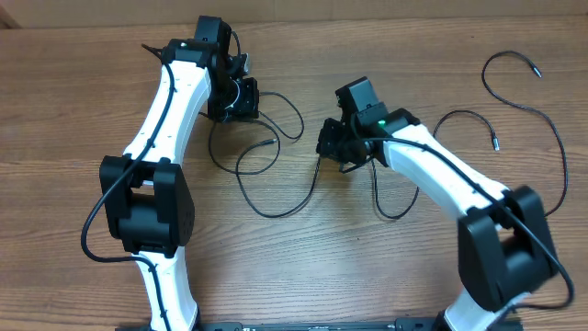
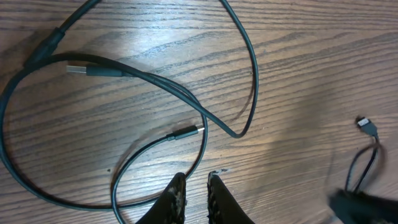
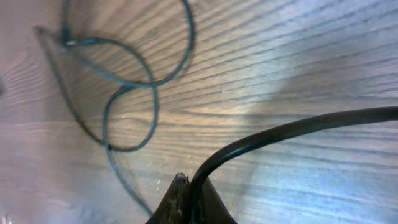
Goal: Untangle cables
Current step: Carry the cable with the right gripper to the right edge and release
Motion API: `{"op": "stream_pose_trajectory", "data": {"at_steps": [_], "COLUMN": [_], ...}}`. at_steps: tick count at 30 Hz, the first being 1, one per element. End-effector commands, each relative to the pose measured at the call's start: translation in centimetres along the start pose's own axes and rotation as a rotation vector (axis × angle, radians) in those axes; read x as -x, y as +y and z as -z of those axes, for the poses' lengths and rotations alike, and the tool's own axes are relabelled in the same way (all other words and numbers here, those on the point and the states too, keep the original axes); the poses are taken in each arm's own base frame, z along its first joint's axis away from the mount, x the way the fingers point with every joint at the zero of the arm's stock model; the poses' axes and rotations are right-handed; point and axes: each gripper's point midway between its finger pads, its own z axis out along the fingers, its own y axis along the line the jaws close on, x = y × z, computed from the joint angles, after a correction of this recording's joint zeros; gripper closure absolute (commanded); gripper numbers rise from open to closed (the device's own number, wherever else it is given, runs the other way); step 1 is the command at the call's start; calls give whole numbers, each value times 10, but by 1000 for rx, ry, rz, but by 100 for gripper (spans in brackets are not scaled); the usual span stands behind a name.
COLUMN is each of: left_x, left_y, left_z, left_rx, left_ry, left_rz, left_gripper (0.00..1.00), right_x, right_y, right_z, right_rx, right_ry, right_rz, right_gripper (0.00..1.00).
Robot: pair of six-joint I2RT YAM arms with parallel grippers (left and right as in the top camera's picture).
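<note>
Right hand [image 3: 188, 190] clamps a black cable [image 3: 292, 128]; left hand [image 2: 196, 190], grip unclear, faces looped cables [image 2: 254, 68] just ahead.

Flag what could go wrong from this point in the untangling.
1. The right claw is shut on a cable. The crossed loops ahead of it may belong to the same tangle, so a hard pull could tighten the crossing rather than free it.
2. The left claw sits right beside a loop that crosses the cord with the silver plug. Closing and lifting there might drag both cords together.
</note>
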Motion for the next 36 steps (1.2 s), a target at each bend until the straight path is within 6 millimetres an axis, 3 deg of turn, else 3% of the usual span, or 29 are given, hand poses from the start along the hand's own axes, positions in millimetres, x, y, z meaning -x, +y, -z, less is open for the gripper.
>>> {"op": "stream_pose_trajectory", "data": {"at_steps": [1, 6, 7, 12, 13, 20, 23, 25, 28, 32, 36], "left_x": [0, 0, 1, 1, 1, 1, 1, 1, 1, 1, 2], "left_y": [4, 4, 4, 4, 4, 4, 4, 4, 4, 4, 4], "left_z": [1, 1, 1, 1, 1, 1, 1, 1, 1, 1, 1], "left_rx": [8, 7, 7, 7, 7, 7, 7, 7, 7, 7, 6], "left_ry": [-1, -2, -4, -5, -5, -5, -5, -5, -5, -6, -7], "left_rz": [2, 1, 0, 0, 0, 0, 0, 0, 0, 0, -1], "left_gripper": [86, 86, 86, 86, 86, 86, 86, 85, 85, 84, 83], "right_x": [3, 3, 5, 3, 1, 5, 6, 8, 10, 19, 43], "right_y": [19, 38, 46, 67, 75, 114, 119, 115, 107, 90, 82], "right_z": [42, 109, 132, 193, 215, 302, 334, 350, 359, 353, 343], "right_rx": [53, 115, 144, 168, 167, 232, 218, 179, 133, 30, -58], "right_ry": [-69, -146, -162, -191, -205, -366, -442, -493, -535, -542, -576], "right_rz": [148, 230, 241, 361, 429, 545, 594, 602, 587, 552, 524], "right_gripper": [96, 96, 96, 96, 96, 96, 96, 96, 96, 96, 96]}}
